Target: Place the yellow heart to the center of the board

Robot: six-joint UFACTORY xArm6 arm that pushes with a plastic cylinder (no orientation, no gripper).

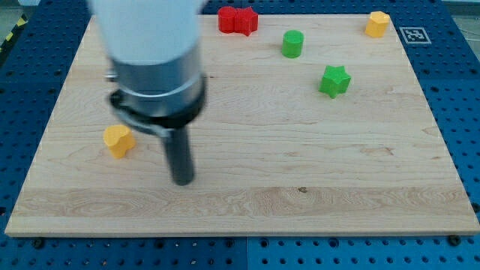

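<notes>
No readable text showing; only a black-and-white fiducial tag (414,34) sitting off the board's (300,195) top-right corner, on the blue perforated table (465,112).

Yellow heart (118,140) is lying near the view's left edge of the board, well apart from the middle. A second yellow block (377,24), shape unclear, possibly a hexagon, is sitting at the top right. Two red blocks (238,20) are touching each other at the top edge. Green cylinder (292,43) and green star (334,81) are sitting right of centre.

Arm is hanging vertically, blurred. No pincer fitted: just the rod. My tip (183,181) is just right of the heart, slightly lower, not touching it.
</notes>
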